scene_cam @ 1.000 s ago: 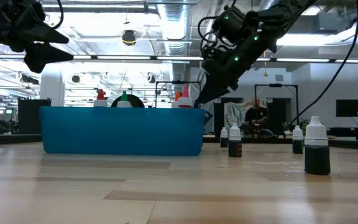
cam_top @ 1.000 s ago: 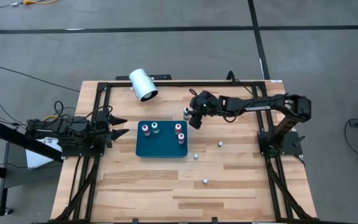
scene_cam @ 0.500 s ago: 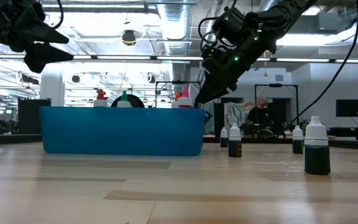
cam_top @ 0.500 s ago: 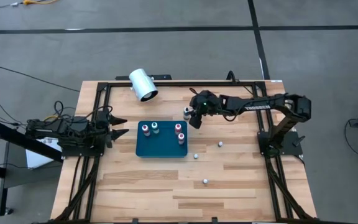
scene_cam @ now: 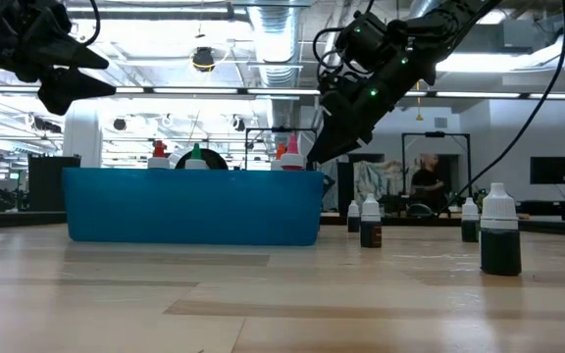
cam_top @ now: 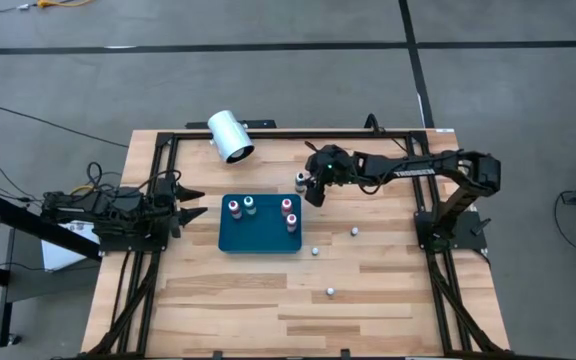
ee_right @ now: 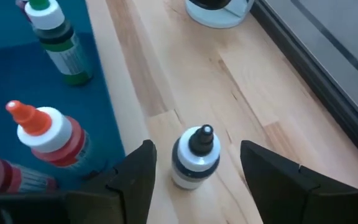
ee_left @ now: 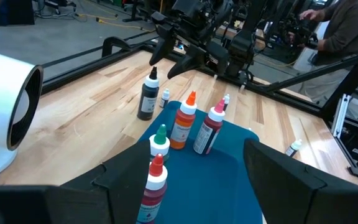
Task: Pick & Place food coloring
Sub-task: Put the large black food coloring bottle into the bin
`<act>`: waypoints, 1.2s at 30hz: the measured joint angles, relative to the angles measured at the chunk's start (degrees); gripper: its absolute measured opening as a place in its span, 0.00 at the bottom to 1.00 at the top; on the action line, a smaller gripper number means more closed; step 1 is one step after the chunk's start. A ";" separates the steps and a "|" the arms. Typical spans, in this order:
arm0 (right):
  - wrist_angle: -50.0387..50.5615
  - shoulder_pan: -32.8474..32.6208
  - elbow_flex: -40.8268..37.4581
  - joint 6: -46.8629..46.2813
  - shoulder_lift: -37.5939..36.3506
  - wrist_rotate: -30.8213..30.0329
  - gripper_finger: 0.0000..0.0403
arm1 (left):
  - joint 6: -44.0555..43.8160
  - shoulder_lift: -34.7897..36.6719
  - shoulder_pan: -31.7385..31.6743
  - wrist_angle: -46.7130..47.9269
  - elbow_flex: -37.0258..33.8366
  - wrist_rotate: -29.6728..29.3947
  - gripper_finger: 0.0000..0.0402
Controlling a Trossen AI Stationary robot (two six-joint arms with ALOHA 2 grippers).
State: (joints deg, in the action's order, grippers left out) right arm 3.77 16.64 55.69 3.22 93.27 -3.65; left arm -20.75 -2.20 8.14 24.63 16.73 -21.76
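Observation:
Four small food coloring bottles with red, green, orange and pink tops stand on the teal tray [cam_top: 260,238]. A dark-topped dark bottle [ee_right: 196,158] stands on the wood by the tray's far right corner [cam_top: 299,181]. My right gripper [ee_right: 196,149] hovers over it, open, with a finger on each side and a gap to both. Four more tiny bottles stand loose on the table [cam_top: 315,251] [cam_top: 354,232] [cam_top: 330,292]. My left gripper [ee_left: 197,180] is open and waits at the table's left edge [cam_top: 190,202], facing the tray.
A large white cylinder [cam_top: 230,136] lies on its side at the table's far edge, left of the right gripper. A black frame [cam_top: 268,133] rims the table. Bare wood lies near and right of the tray. A person [scene_cam: 426,181] stands in the room behind.
The person in the room behind the table has walked toward the right of the low view. Neither gripper has visibly moved, but the right one has opened wider, and no bottle has shifted.

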 joint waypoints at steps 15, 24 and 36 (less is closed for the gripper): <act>-3.26 0.74 1.74 0.31 5.51 1.27 0.55 | -0.35 0.00 0.02 0.35 0.00 0.09 0.62; -2.92 1.71 1.69 0.29 6.31 -0.82 0.55 | -0.35 -0.01 0.02 0.34 0.00 0.11 0.62; -3.54 0.11 1.67 -0.21 10.23 -0.88 0.55 | -0.66 -0.01 0.02 0.32 0.00 0.30 0.62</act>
State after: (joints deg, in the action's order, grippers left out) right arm 0.23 16.75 57.36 3.01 103.50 -4.54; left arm -21.41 -2.21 8.16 24.95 16.73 -21.46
